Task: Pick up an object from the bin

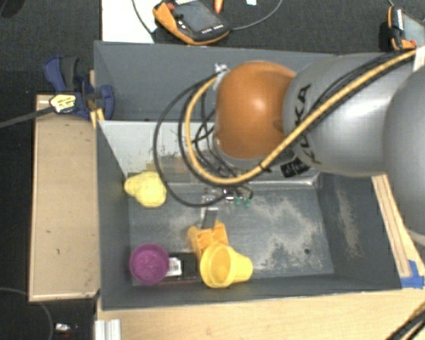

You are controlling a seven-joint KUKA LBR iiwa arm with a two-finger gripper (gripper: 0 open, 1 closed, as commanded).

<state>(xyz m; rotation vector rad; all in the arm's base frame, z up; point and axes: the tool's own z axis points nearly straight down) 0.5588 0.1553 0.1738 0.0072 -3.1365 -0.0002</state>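
Approach step: gripper [212, 216], grip state can't tell, hangs just above orange block [202, 236] touching yellow cup [224, 265] near-centre of bin [301, 225]; next probably needs straight descent, then clamp.

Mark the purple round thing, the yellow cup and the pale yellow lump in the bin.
purple round thing [149, 263]: camera view, centre of its round face.
yellow cup [223, 265]: camera view, middle of its body.
pale yellow lump [146, 189]: camera view, middle of the lump.
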